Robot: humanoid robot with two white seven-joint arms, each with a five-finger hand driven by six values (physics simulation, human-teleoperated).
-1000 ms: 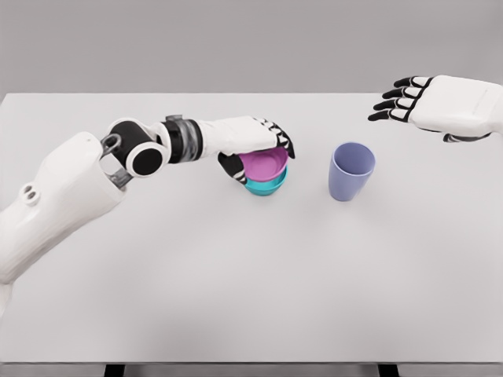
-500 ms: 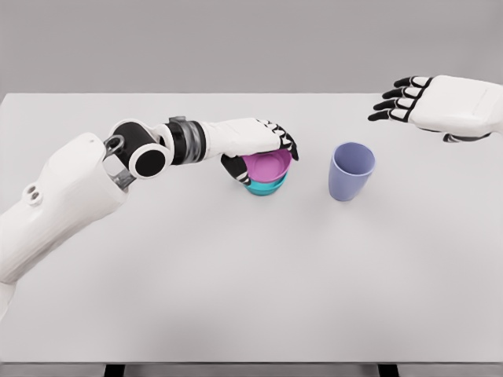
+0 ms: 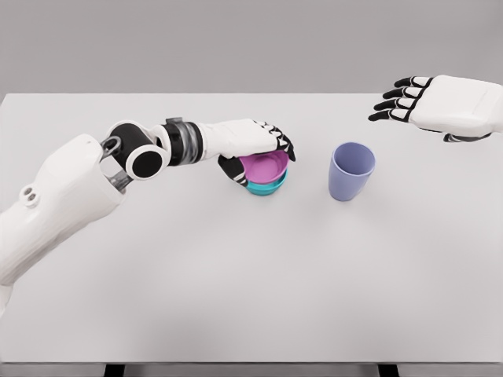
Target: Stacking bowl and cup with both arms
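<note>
The white table [image 3: 236, 275] carries everything, and the lavender cup [image 3: 351, 171] serves as the landmark, standing upright right of the table's middle with its mouth up; its long axis runs vertical, it tapers toward the base, and it looks like thin rigid plastic, probably light and somewhat slick, so a wrap around the upper wall just under the rim seems the safest hold, since a pinch low on the taper might slide off; to the left of the cup, near but apart from it, the pink bowl [image 3: 266, 166] sits nested in the teal bowl [image 3: 266, 187], both mouths up though the pink one looks slightly tilted toward the camera; being wide and shallow they have no real long axis beyond the vertical one through their centres; they too look stiff, light and smooth, best taken by the rim; the left hand [image 3: 251, 145] lies over the far-left side of that stack, fingers curled on the pink bowl's rim and thumb under its near-left side, gripping it; the right hand [image 3: 440, 102] hovers up and to the right of the cup, well apart from it, fingers extended and holding nothing
</note>
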